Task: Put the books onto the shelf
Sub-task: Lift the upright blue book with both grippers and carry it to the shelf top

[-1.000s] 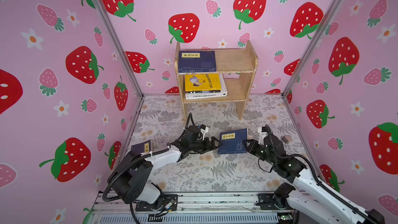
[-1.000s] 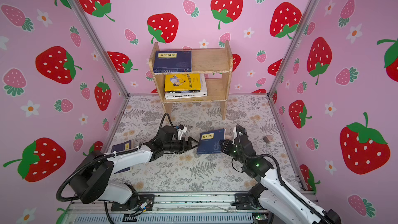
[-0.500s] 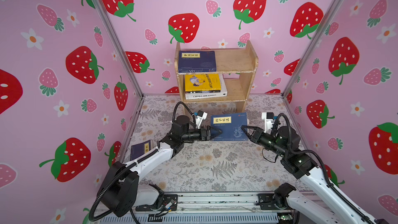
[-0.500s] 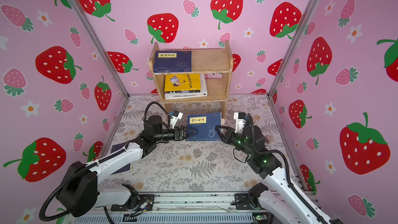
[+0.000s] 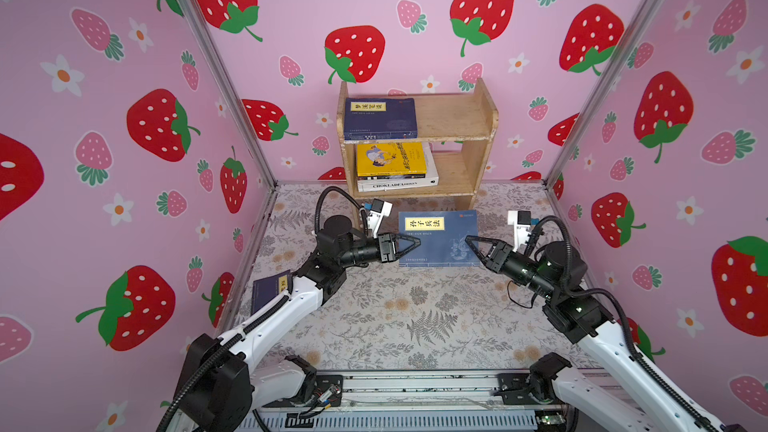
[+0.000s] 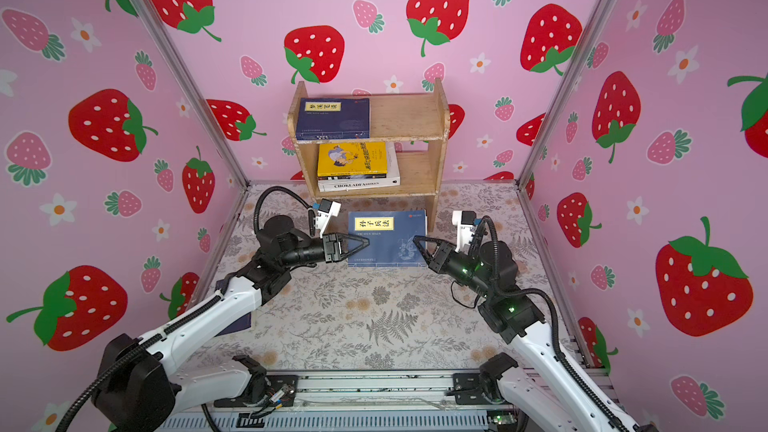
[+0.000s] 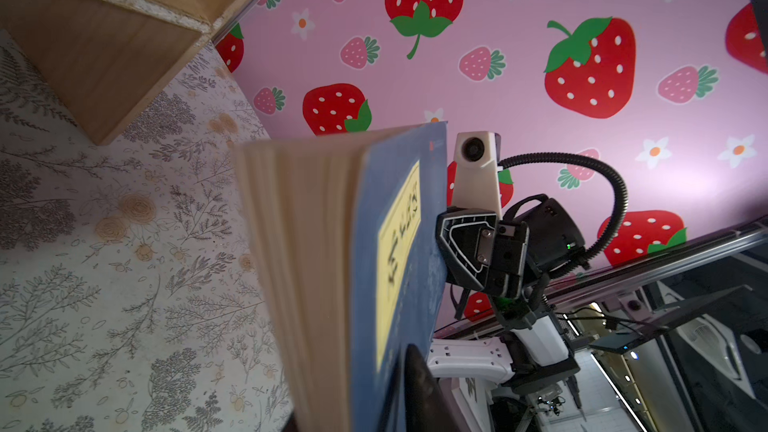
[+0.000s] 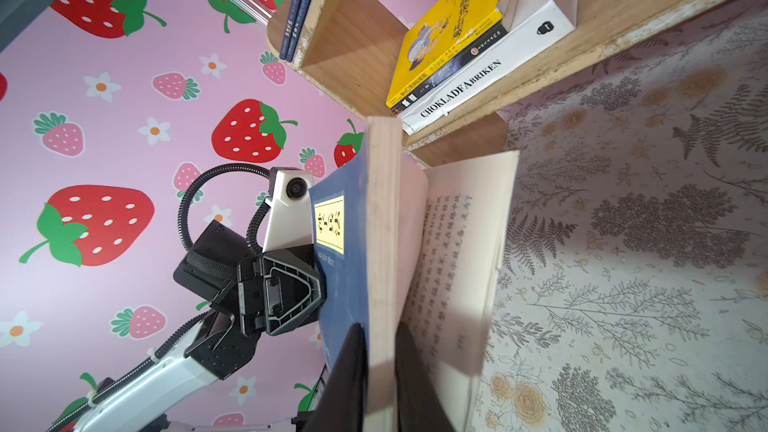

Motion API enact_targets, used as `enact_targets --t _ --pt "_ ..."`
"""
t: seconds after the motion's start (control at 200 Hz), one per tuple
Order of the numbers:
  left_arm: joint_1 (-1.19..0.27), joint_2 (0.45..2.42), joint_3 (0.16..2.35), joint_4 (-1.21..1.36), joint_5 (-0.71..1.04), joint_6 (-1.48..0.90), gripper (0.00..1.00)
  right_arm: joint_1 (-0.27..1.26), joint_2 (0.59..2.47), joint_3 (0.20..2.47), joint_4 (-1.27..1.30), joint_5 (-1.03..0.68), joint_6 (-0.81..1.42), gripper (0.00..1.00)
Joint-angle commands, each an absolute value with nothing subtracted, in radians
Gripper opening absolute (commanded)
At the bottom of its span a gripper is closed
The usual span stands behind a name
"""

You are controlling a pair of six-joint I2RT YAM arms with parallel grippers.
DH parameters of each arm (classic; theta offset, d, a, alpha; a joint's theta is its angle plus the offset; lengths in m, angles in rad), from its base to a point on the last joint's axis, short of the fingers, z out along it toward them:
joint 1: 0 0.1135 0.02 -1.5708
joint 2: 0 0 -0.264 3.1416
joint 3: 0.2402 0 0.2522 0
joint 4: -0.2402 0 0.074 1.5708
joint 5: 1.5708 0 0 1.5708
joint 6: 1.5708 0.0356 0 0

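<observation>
A navy book with a yellow title label (image 5: 436, 238) (image 6: 386, 238) hangs upright, cover toward the camera, just in front of the shelf (image 5: 453, 118) (image 6: 405, 118). My left gripper (image 5: 417, 242) (image 7: 361, 401) is shut on its left edge. On the right edge my right gripper (image 5: 468, 239) (image 8: 380, 367) is shut on the cover and front pages, while the rear pages (image 8: 457, 263) sag open behind. Another navy book (image 5: 380, 117) lies on the upper tier. A yellow book (image 5: 390, 158) lies on the white "Chokladfabriken" (image 5: 395, 184) on the lower tier.
A further navy book (image 5: 270, 288) lies on the floral floor by the left wall, partly under my left arm. Pink strawberry walls close in three sides. The right half of both tiers is bare wood. The shelf's right leg (image 5: 465, 201) stands just behind the held book.
The navy book has risen from the floor toward the shelf, carried by the right gripper. My left gripper followed it and has closed on its left edge.
</observation>
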State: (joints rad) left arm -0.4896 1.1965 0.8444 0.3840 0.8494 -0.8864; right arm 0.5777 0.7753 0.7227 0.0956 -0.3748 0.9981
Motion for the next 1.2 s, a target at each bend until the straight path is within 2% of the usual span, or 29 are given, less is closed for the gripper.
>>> enact_targets --t 0.0,0.06,0.095,0.22,0.3,0.52,0.765,0.94,1.196 --pt "-0.49 1.155 0.939 0.349 0.875 -0.867 0.1 0.559 0.805 0.733 0.185 -0.363 0.994 0.26" --pt "-0.48 1.145 0.973 0.31 0.869 -0.854 0.07 0.553 0.824 0.755 0.189 -0.352 0.974 0.33" --pt "-0.475 1.139 0.997 0.293 0.867 -0.843 0.0 0.551 0.837 0.775 0.187 -0.346 0.957 0.4" --pt "-0.442 1.125 1.128 0.147 0.847 -0.786 0.0 0.545 0.884 0.879 0.151 -0.31 0.879 0.71" --pt "-0.404 1.129 1.222 0.079 0.839 -0.776 0.0 0.542 0.905 0.966 0.128 -0.276 0.807 0.8" --pt "-0.28 1.251 1.58 -0.111 0.824 -0.752 0.0 0.543 1.067 1.227 0.069 -0.134 0.613 0.84" --pt "-0.139 1.551 2.022 -0.234 0.942 -0.851 0.0 0.546 1.21 1.41 0.146 -0.068 0.466 0.88" --pt "-0.08 1.701 2.176 -0.237 0.975 -0.919 0.0 0.554 1.299 1.435 0.304 -0.019 0.448 0.89" --pt "-0.053 1.798 2.278 -0.316 0.935 -0.879 0.0 0.58 1.525 1.621 0.357 -0.026 0.444 0.89"
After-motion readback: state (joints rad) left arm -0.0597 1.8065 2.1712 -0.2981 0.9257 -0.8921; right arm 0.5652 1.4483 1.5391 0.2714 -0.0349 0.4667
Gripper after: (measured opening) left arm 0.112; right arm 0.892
